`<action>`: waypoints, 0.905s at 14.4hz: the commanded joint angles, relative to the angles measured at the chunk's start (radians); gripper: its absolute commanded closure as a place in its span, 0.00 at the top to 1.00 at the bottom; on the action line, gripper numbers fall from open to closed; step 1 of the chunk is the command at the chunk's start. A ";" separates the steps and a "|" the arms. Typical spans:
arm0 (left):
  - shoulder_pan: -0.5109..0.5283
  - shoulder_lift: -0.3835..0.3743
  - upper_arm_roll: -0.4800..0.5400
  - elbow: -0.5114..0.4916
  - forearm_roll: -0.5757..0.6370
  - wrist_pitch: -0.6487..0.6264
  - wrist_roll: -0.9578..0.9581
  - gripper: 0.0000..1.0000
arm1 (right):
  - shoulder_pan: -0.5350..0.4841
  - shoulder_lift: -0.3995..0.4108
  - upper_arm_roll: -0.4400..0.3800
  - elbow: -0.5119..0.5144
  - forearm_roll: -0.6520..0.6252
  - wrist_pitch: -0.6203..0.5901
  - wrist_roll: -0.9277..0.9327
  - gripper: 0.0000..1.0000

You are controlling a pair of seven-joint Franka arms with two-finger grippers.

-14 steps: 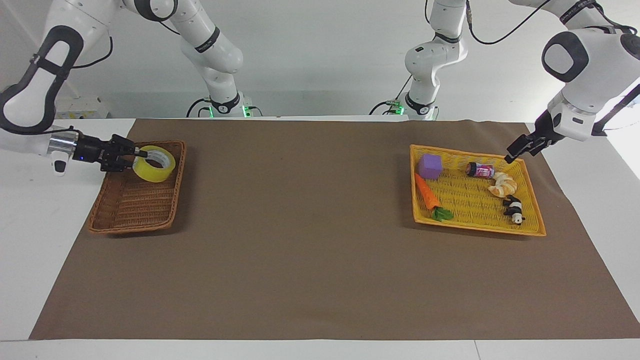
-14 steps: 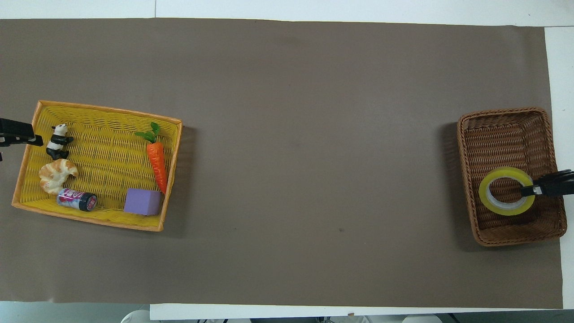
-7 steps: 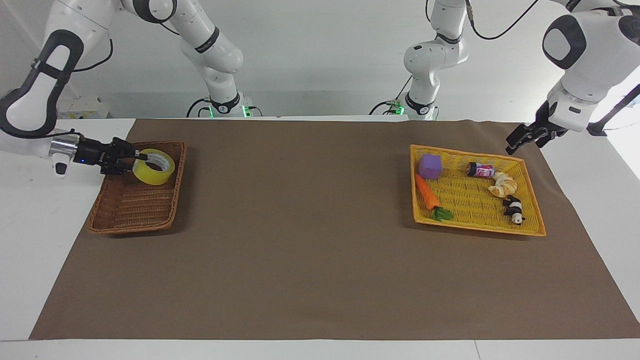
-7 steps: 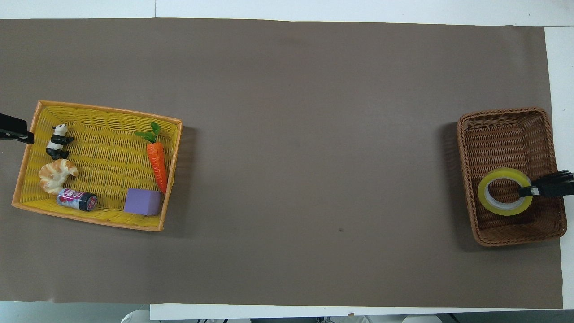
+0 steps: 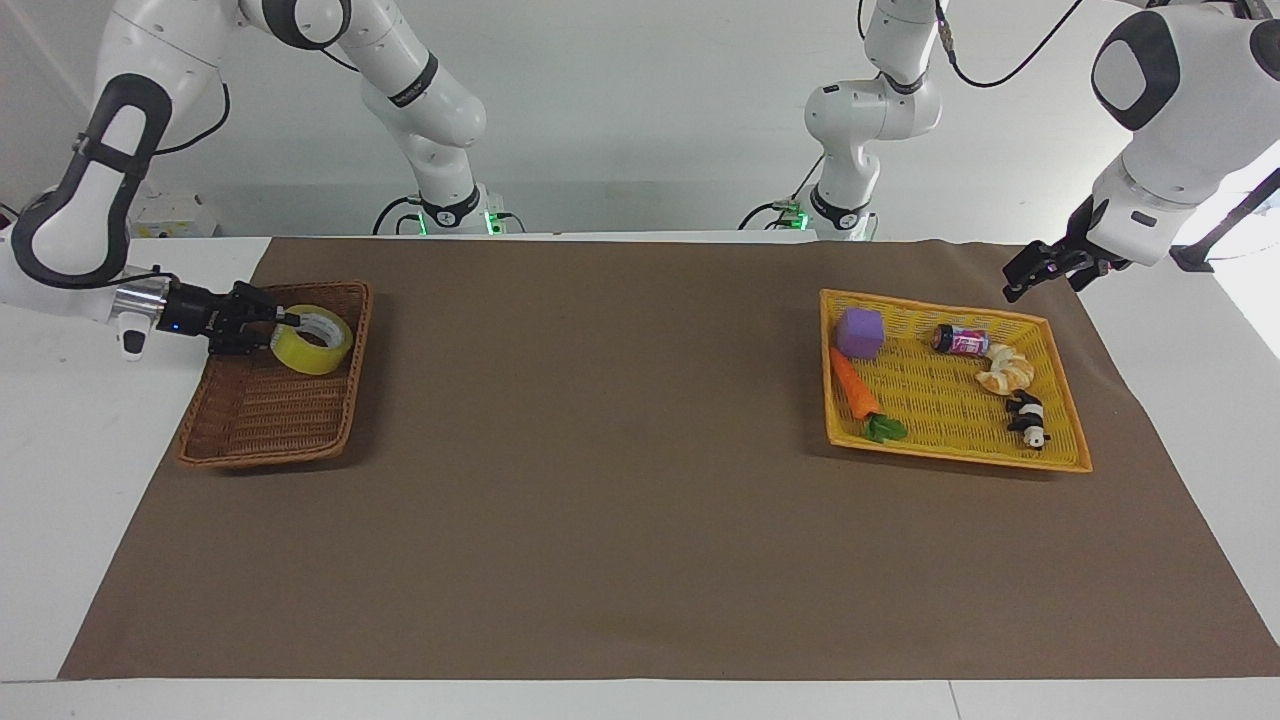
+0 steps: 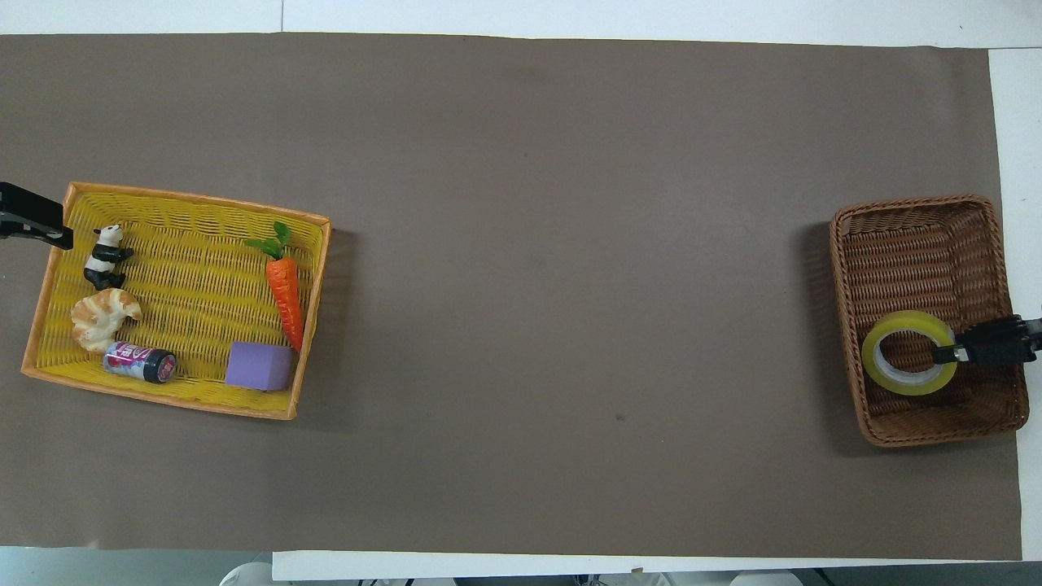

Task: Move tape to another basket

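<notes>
Slanting down, right pincer [image 5: 283, 321] clamps tape [image 5: 312, 342] over basket [image 5: 262, 415].

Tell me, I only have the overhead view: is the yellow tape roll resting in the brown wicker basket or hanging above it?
Observer: In the facing view the roll of translucent yellow packing tape hangs tilted, low over the dark brown woven wicker basket. I cannot tell whether it touches the bottom.
Operator: How does the right gripper come in?
Observer: The right gripper reaches in slanting down, shut on the roll's wall.
Operator: And the left gripper?
Observer: The left gripper waits raised over the brown mat, by a corner of the flat yellow woven tray.
</notes>
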 commanded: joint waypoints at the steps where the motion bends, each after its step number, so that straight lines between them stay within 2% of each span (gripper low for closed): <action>1: -0.025 0.007 0.029 0.035 0.015 -0.039 0.026 1.00 | -0.006 0.008 0.007 0.003 -0.020 0.043 -0.037 1.00; 4: -0.025 0.004 0.029 0.040 0.013 -0.033 0.026 1.00 | 0.000 -0.011 0.005 0.010 -0.032 0.061 -0.042 1.00; 7: -0.023 -0.007 0.031 0.011 -0.008 0.008 0.029 1.00 | 0.085 -0.135 0.008 0.011 -0.159 0.164 0.021 1.00; 9: -0.029 -0.034 0.025 -0.043 -0.007 0.068 0.030 1.00 | 0.148 -0.212 0.008 0.032 -0.231 0.164 0.123 1.00; 13: -0.028 -0.023 0.006 -0.043 -0.008 0.084 0.029 1.00 | 0.282 -0.333 0.013 0.079 -0.293 0.164 0.385 1.00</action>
